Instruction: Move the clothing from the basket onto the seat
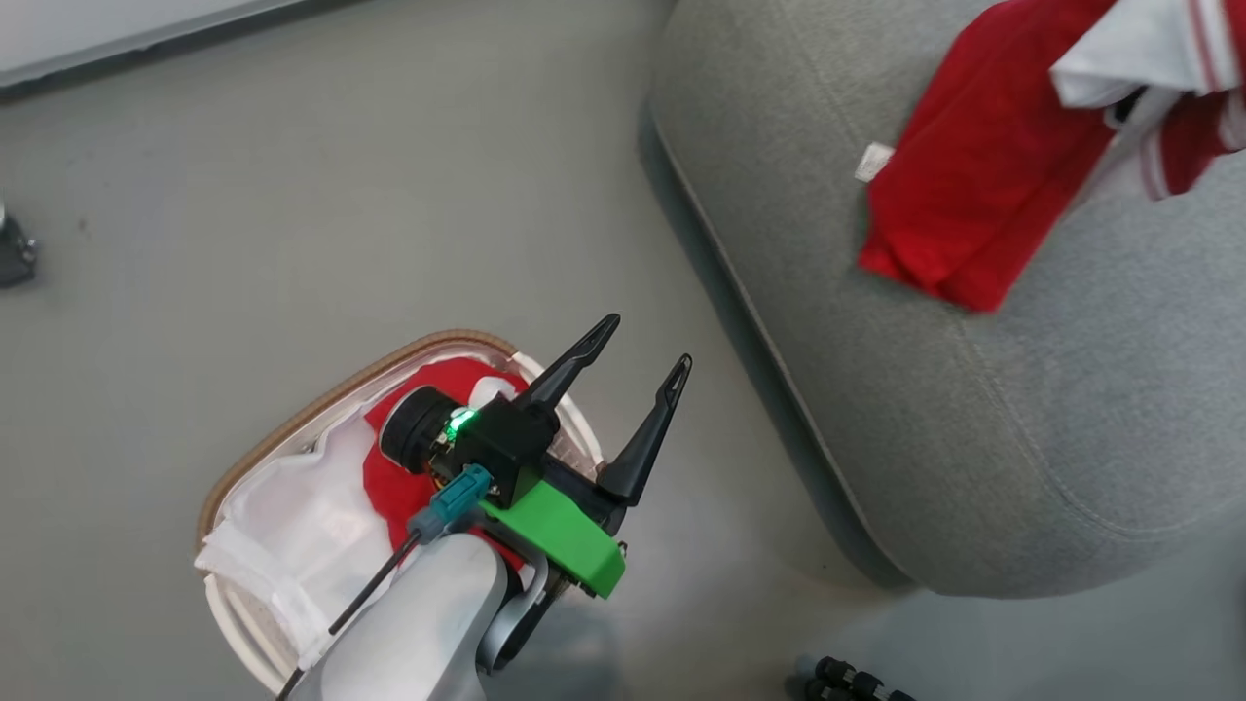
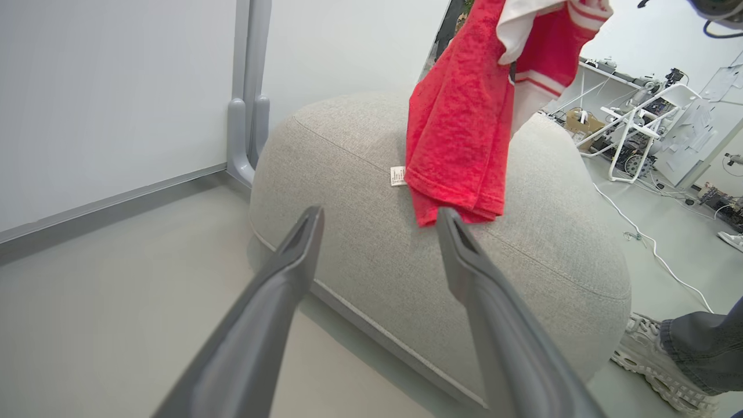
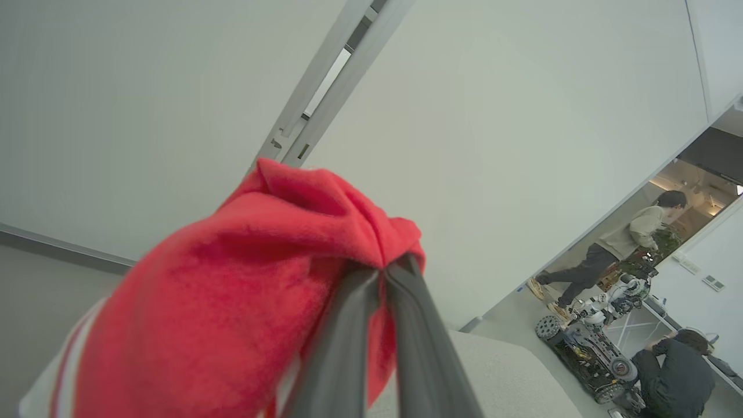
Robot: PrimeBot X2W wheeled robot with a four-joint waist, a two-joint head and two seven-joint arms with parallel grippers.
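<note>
Got the right tool (image 3: 386,267) clamped on one red garment (image 1: 964,195), dangling over the grey seat (image 1: 973,438). Holding the left tool (image 1: 649,341) spread wide and empty above the basket (image 1: 321,404) (second red garment (image 1: 389,477) down in there, tucked beside the white lining (image 1: 292,526)).

Our left gripper (image 1: 646,342) holds its two dark fingers wide apart over bare floor (image 1: 292,195), with nothing between them. Behind the fingers, back by our wrist, sits the basket (image 1: 282,428), with a red garment (image 1: 389,487) and a white lining (image 1: 292,526) inside. To the right of the fingertips we see the grey seat (image 1: 973,438). Well beyond the tips the other red garment (image 1: 973,195) shows over its top, a white tag (image 1: 873,161) at its edge
</note>
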